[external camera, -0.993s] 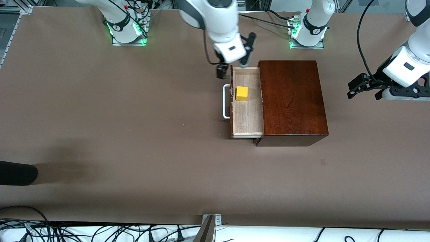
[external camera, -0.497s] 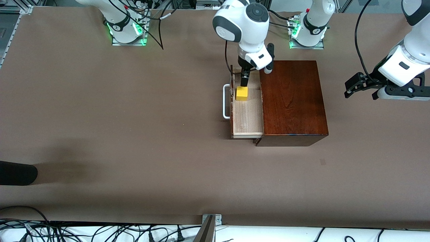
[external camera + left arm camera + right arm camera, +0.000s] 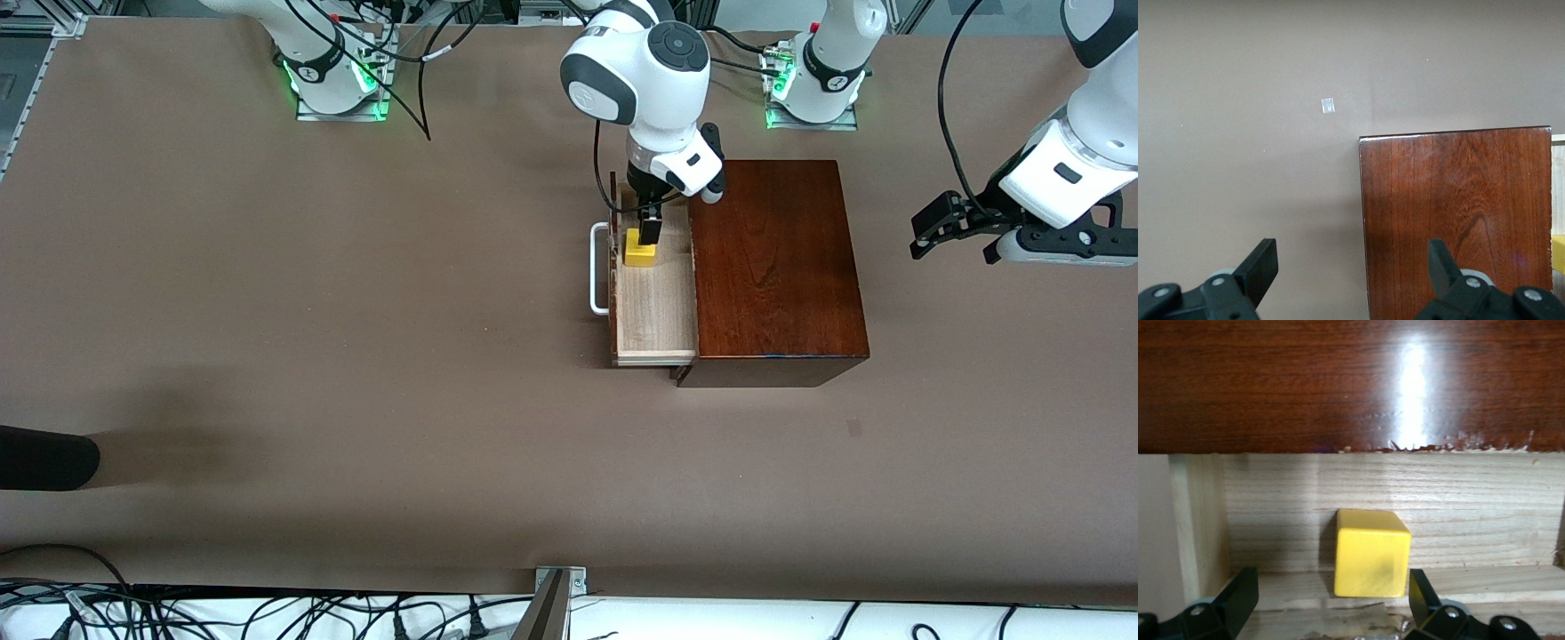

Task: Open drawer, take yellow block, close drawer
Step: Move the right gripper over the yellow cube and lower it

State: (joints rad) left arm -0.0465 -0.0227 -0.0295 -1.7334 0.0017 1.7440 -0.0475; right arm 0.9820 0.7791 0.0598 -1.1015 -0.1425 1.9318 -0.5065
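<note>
The drawer (image 3: 656, 307) of the reddish-brown box (image 3: 773, 267) stands pulled out, its white handle (image 3: 597, 267) toward the right arm's end of the table. The yellow block (image 3: 638, 253) sits on the drawer's pale floor, toward its end farther from the front camera. My right gripper (image 3: 647, 233) is open and low over the block. In the right wrist view the block (image 3: 1373, 552) lies between its fingers (image 3: 1238, 593), closer to one, untouched. My left gripper (image 3: 956, 229) waits open in the air past the box, toward the left arm's end of the table.
The left wrist view shows the box top (image 3: 1458, 220), a sliver of the yellow block (image 3: 1558, 250) and a small pale mark (image 3: 1328, 105) on the brown table. A black object (image 3: 44, 458) juts in at the table's edge at the right arm's end.
My right gripper has moved from over the drawer's corner to above the yellow block and come down around it. The left arm has shifted only slightly.
</note>
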